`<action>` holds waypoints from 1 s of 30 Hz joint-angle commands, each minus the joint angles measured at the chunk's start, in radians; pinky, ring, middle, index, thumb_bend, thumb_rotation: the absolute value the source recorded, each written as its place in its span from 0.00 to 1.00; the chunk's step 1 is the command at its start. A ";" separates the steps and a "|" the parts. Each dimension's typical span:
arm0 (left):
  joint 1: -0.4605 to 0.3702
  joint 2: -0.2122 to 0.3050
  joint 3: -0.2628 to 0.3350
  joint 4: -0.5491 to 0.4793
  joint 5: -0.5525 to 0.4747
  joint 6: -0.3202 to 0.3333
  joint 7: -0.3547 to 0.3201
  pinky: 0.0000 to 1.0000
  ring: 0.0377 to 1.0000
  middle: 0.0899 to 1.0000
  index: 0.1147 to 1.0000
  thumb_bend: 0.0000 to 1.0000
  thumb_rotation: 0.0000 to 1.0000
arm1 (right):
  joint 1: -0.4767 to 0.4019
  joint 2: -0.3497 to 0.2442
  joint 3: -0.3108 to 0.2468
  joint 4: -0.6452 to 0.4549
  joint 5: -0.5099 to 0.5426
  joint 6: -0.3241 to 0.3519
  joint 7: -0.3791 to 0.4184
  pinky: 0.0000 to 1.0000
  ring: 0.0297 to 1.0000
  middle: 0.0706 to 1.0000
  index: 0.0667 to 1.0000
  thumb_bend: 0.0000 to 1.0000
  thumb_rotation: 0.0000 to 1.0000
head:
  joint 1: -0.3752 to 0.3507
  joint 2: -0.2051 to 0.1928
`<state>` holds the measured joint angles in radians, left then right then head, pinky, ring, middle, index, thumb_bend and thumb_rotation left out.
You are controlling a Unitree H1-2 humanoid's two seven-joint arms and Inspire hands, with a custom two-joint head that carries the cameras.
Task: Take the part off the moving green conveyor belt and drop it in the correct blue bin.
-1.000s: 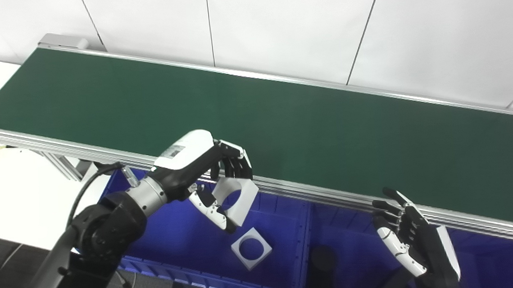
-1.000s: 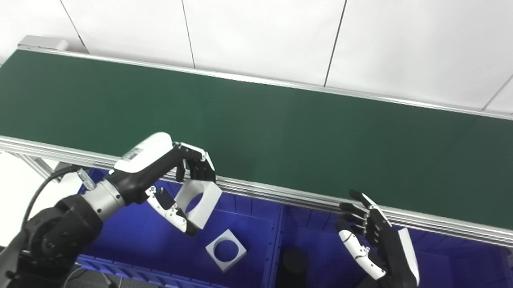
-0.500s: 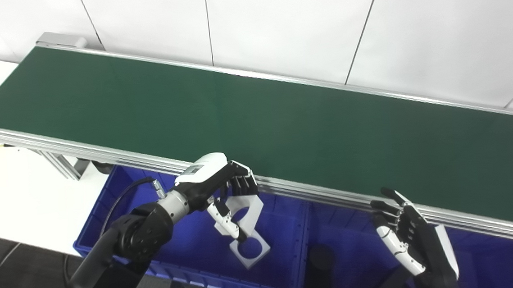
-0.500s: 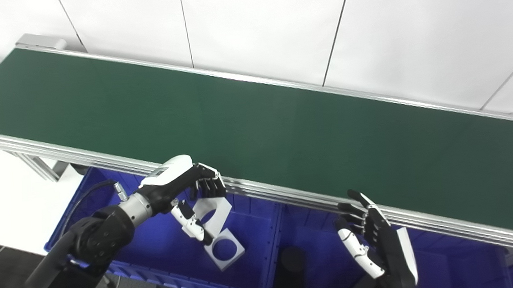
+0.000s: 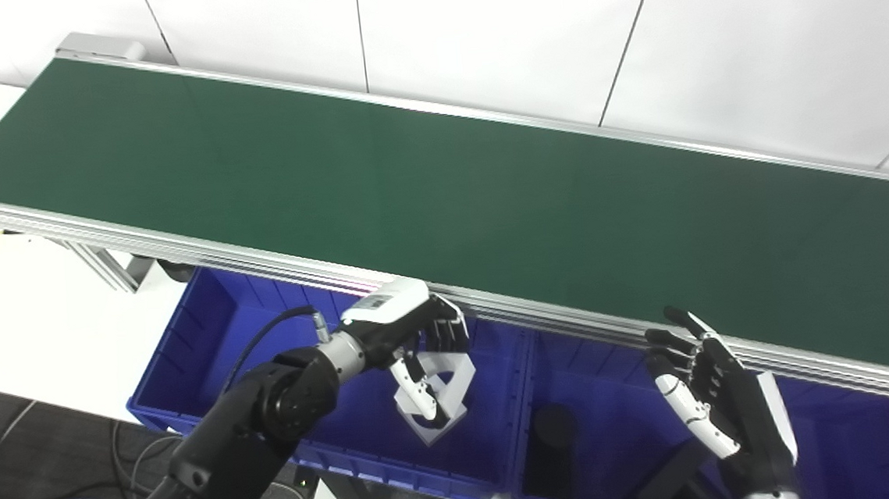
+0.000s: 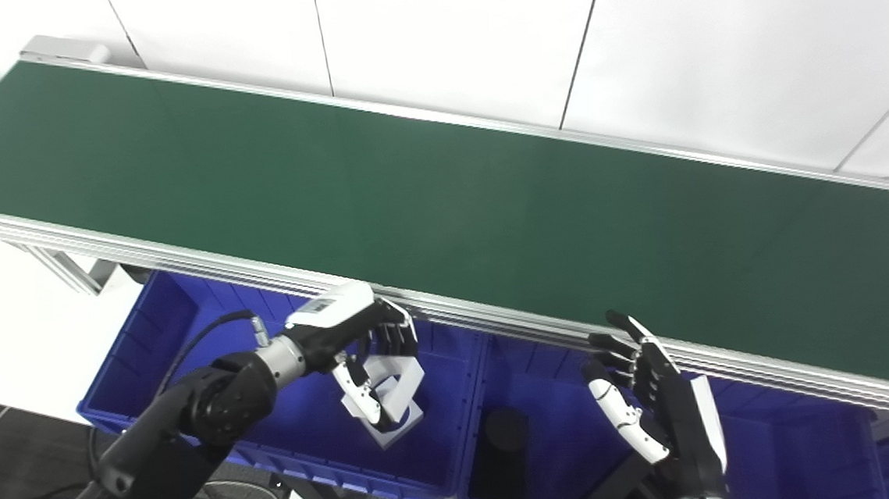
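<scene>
My left hand (image 5: 420, 345): fingers and thumb clamped on a white square part (image 5: 453, 378) with a round hole, holding it low inside the left blue bin (image 5: 207, 329). Directly under that part, and seemingly touching it, lies a second white square part (image 5: 435, 430) on the bin floor; I cannot tell whether the two actually meet. Left arm (image 5: 268, 418): black, with a cable looping off the wrist, entering from the lower left and crossing over the bin's near wall. Just above and beyond the left hand runs the aluminium rail (image 5: 543, 322) of the green conveyor belt (image 5: 441, 195), whose surface I see carrying nothing. To the right of the left hand, past a divider wall, sits the middle blue bin (image 5: 603, 395), containing a dark cylindrical part (image 5: 555, 430) near its floor. My right hand (image 5: 709, 399): holding nothing, fingers spread and pointing up toward the rail, hovering above the far right side of the middle bin, well apart from the left hand. Behind the belt stands a white panelled wall (image 5: 515, 33).
</scene>
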<state>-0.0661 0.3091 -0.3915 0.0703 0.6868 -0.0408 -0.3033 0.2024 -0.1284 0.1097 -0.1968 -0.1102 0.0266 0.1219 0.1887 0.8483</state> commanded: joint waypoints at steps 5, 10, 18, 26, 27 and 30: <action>-0.034 0.014 -0.014 -0.016 0.005 0.006 -0.011 0.45 0.41 0.43 0.44 0.50 0.00 | -0.006 -0.010 -0.005 -0.046 0.004 0.018 0.005 0.66 0.71 0.74 0.84 0.40 0.51 | 0.003 0.005; -0.020 0.027 -0.025 -0.092 0.014 0.035 -0.055 0.46 0.41 0.42 0.45 0.50 0.00 | -0.008 -0.013 -0.005 -0.047 0.010 0.020 0.009 0.66 0.71 0.74 0.85 0.39 0.49 | 0.002 0.008; -0.008 0.033 -0.035 -0.107 0.030 0.031 -0.049 0.50 0.41 0.41 0.45 0.50 0.00 | -0.010 -0.013 -0.006 -0.047 0.001 0.024 0.008 0.66 0.71 0.74 0.85 0.40 0.51 | 0.002 0.007; -0.010 0.032 -0.029 -0.110 0.032 0.043 -0.059 0.51 0.42 0.41 0.45 0.50 0.00 | -0.011 -0.010 -0.006 -0.044 0.000 0.027 0.007 0.66 0.71 0.74 0.84 0.40 0.50 | -0.004 0.005; -0.010 0.032 -0.028 -0.114 0.030 0.049 -0.066 0.51 0.42 0.42 0.45 0.51 0.00 | -0.011 -0.010 -0.005 -0.043 0.000 0.025 0.006 0.65 0.71 0.74 0.84 0.40 0.50 | -0.004 0.005; -0.012 0.035 -0.024 -0.127 0.025 0.069 -0.085 0.56 0.46 0.42 0.45 0.51 0.00 | -0.011 -0.009 -0.005 -0.039 0.001 0.022 0.006 0.66 0.71 0.74 0.85 0.40 0.49 | -0.004 0.003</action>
<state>-0.0642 0.3315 -0.4240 -0.0223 0.7222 0.0227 -0.3883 0.2022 -0.1386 0.1087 -0.2104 -0.1108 0.0555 0.1329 0.1841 0.8514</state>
